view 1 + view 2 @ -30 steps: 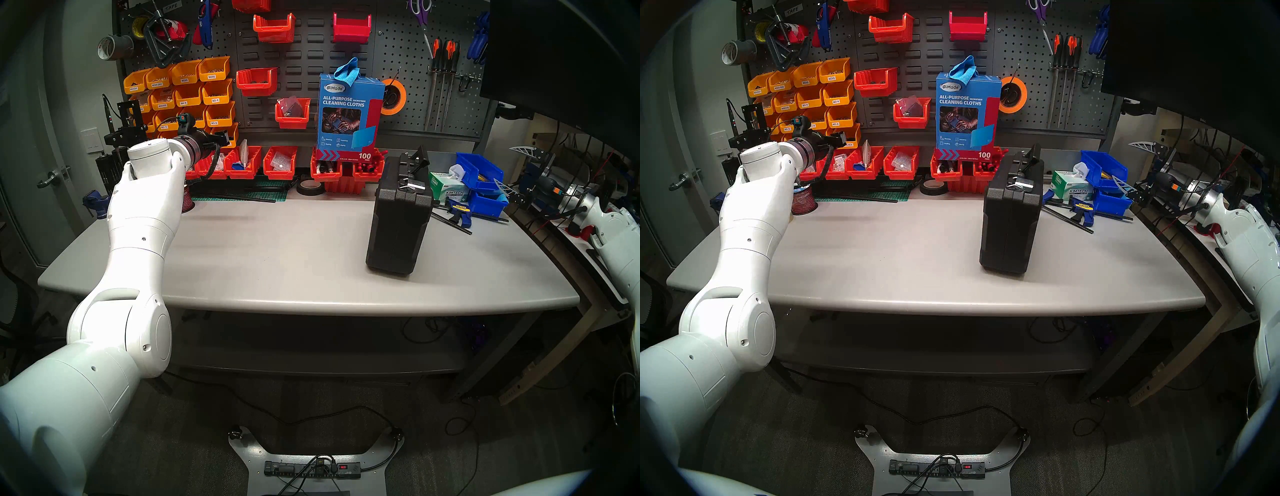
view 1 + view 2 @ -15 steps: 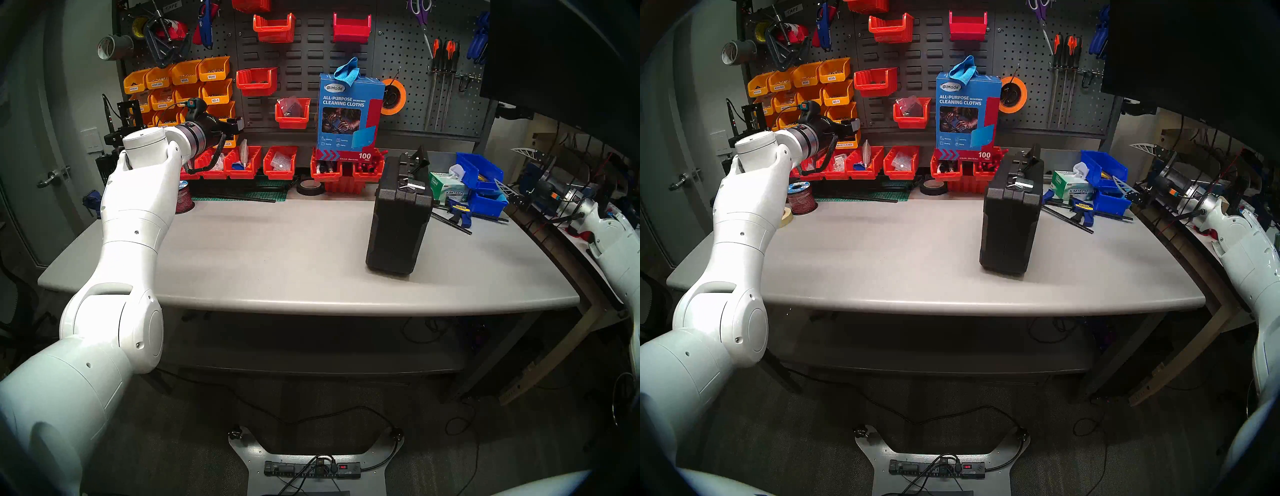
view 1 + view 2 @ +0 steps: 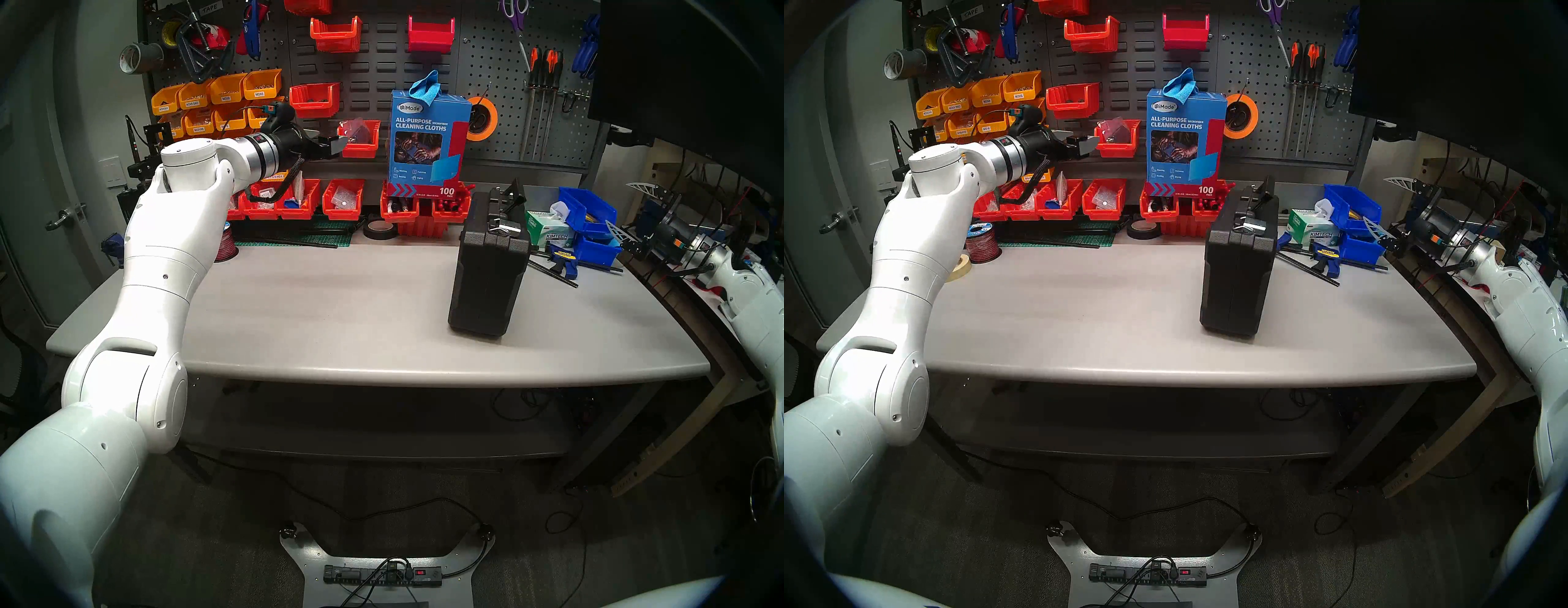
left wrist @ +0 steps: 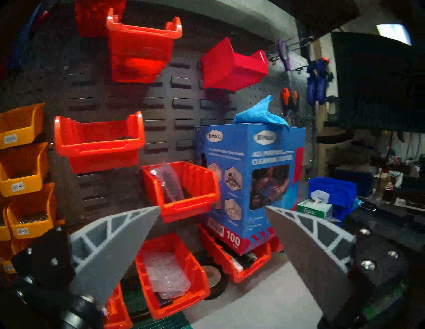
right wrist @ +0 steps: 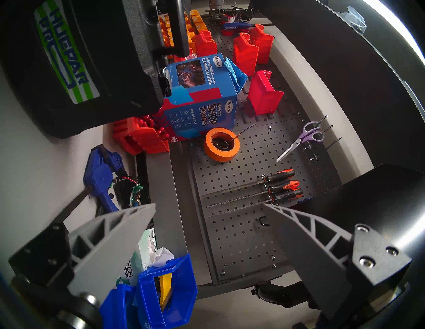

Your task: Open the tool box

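- Tool box [image 3: 488, 271]: upright on its narrow end, shut, latches and handle on top, on the table [image 3: 339, 305]. Nothing touches it.
- Left gripper [image 4: 211, 229]: jaws spread, empty. Over the last second you swung it up and right along the red bins [image 4: 184, 188]; the box stands well off to its right, lower.
- Right gripper [image 5: 207, 220]: jaws spread, empty, unmoved; box to its upper left in its wrist view.
- Reading: approach only; latches untouched.

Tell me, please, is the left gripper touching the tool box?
Apart: the head view shows the left gripper up by the wall bins, bare table between it and the tool box.
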Tool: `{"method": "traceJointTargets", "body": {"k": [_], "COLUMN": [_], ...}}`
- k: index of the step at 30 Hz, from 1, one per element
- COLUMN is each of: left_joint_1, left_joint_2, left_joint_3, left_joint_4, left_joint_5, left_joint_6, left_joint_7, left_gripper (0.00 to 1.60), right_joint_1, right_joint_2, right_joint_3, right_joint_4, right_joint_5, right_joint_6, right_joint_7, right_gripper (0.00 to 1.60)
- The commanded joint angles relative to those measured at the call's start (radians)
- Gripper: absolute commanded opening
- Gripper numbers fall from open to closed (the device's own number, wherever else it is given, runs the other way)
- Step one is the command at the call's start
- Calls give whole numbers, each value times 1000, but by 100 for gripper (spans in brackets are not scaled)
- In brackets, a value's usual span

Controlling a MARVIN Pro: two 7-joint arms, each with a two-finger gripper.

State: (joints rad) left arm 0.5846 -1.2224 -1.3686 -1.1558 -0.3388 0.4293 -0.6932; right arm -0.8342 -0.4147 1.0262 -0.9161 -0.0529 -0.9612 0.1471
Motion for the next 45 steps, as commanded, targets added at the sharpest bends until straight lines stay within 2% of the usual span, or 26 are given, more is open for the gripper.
{"method": "traceJointTargets", "body": {"k": [1,5,9,10,12,15,22,29,30,33,45], "left_joint_1": [-43,-65,-85,-103,-121,-145,-174,-157,-150,-139,-78], "left_joint_2": [-6,-11,-18,-26,-36,-58,-112,-167,-177,-184,-196], "left_joint_3": [99,157,198,221,247,271,296,284,281,280,301], "left_joint_4": [-16,-5,5,22,41,76,133,149,148,141,105], "left_joint_5": [-24,-29,-28,-23,-18,-16,-23,-20,-18,-14,49], "left_joint_6": [-47,-75,-97,-113,-132,-159,-221,-333,-369,-401,-605], "left_joint_7": [-123,-205,-253,-303,-338,-394,-442,-381,-364,-344,-250], "left_gripper": [160,160,160,160,160,160,160,160,160,160,160], "right_joint_1": [-3,-11,-16,-21,-26,-33,-47,-63,-68,-72,-96], "right_joint_2": [12,11,11,11,11,10,10,8,8,7,-1], "right_joint_3": [27,34,38,42,46,52,63,76,80,83,106], "right_joint_4": [-11,-15,-17,-19,-21,-24,-29,-35,-37,-38,-40], "right_joint_5": [-27,-48,-62,-74,-88,-108,-149,-200,-217,-232,-348], "right_joint_6": [1,1,1,1,1,1,1,1,1,1,1], "right_joint_7": [-58,-83,-99,-113,-129,-152,-200,-257,-276,-293,-418], "right_gripper": [160,160,160,160,160,160,160,160,160,160,160]}}
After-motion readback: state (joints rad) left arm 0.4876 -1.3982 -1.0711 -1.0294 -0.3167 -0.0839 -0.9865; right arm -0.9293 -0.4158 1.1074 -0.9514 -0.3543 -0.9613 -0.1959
